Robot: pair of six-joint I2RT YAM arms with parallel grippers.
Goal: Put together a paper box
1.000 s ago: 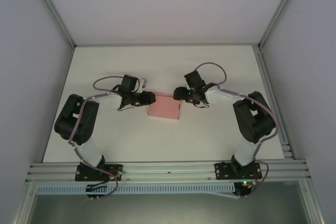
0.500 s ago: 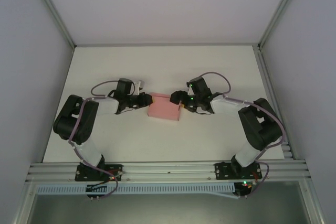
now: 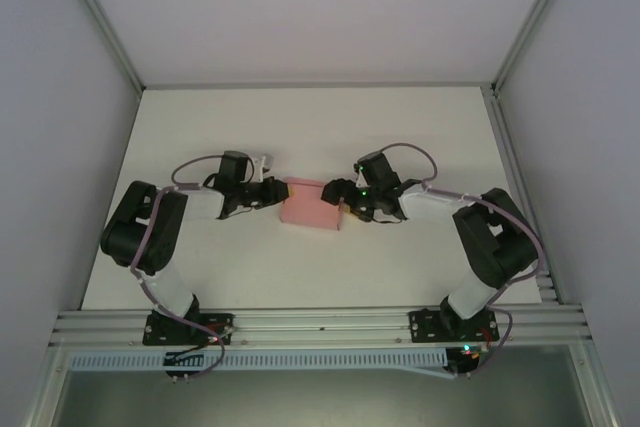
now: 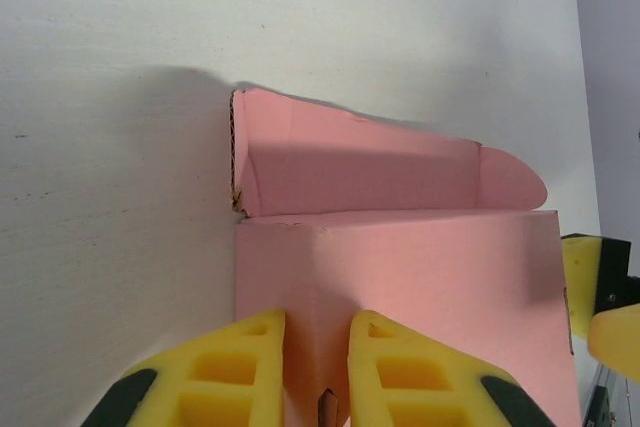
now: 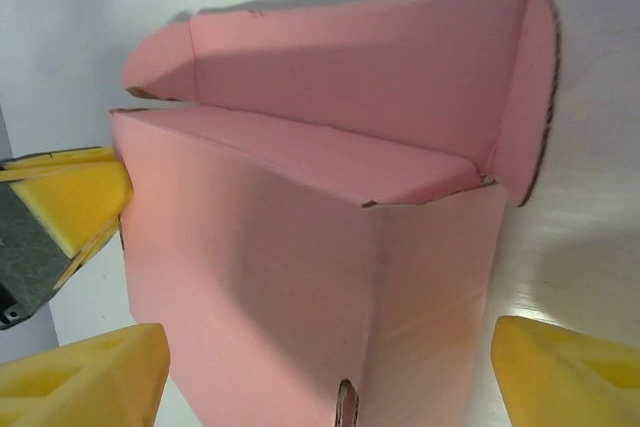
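Observation:
The paper box is pink card and lies on the white table between my two grippers. Its long lid flap stands open on the far side, with a rounded tab at each end. My left gripper is at the box's left end. In the left wrist view its yellow fingers pinch a folded edge of the box, so the left gripper is shut on it. My right gripper is at the right end. It is open, and its fingers straddle the box with gaps either side.
Grey side walls and aluminium frame rails border the table. An aluminium beam carries both arm bases at the near edge. White table surface stretches behind the box to the back wall.
My left gripper has closed onto the box's left end. The right arm has come in around the right end, its jaws a little wider. The box has hardly shifted.

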